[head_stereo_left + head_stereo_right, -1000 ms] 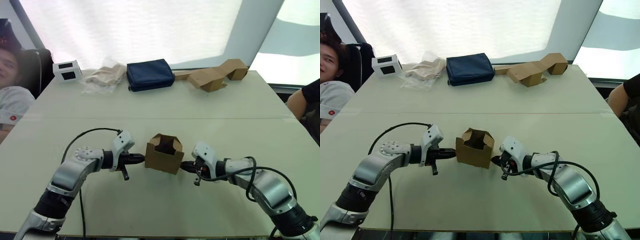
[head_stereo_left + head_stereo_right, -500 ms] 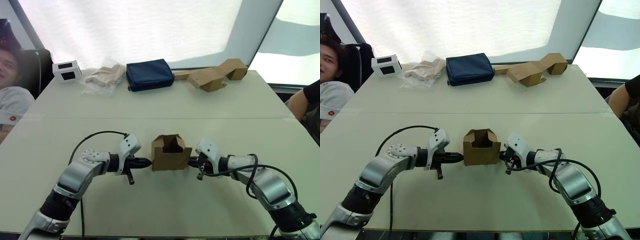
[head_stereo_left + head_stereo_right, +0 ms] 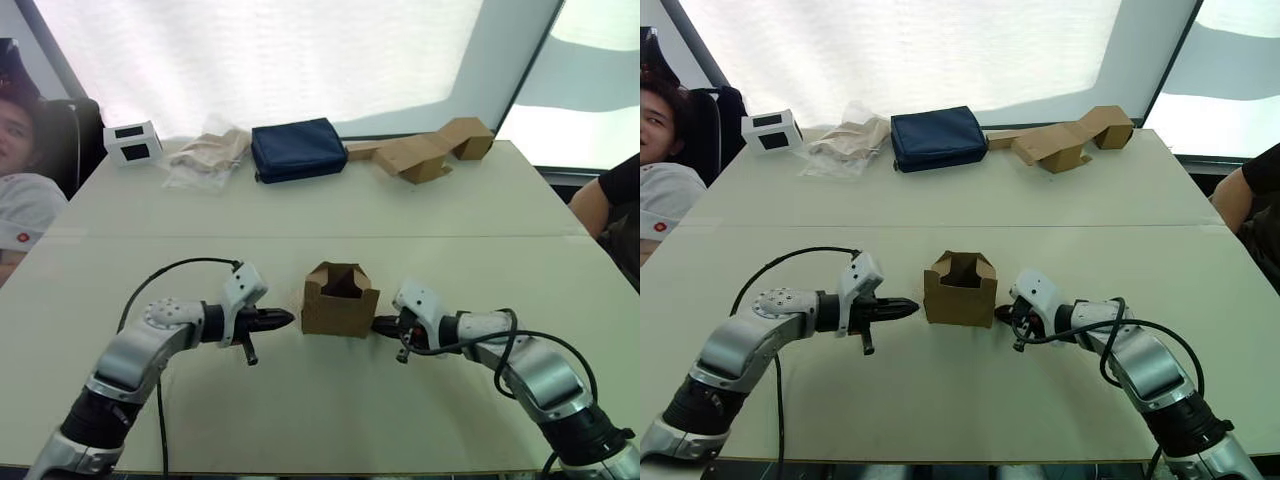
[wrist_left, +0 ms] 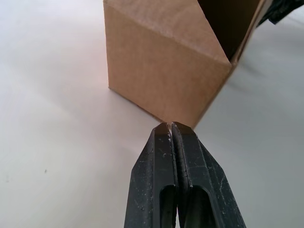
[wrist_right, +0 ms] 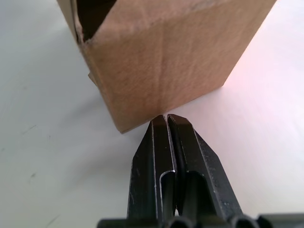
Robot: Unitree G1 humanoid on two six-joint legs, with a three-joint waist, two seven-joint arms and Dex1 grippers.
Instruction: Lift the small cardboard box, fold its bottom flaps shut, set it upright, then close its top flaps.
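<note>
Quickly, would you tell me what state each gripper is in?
Left gripper: closed, holding nothing.
Right gripper: closed, holding nothing, tips at the small brown cardboard box.

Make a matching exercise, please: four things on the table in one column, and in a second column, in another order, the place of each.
Things:
1. small cardboard box
2. navy pouch
3. white box with black panels
4. folded brown cardboard pieces

Places:
A. far edge, robot's left corner
B. far edge, towards the robot's right
C. between the two hands
D. far edge, near the middle

Pairs: 1-C, 2-D, 3-A, 4-B
</note>
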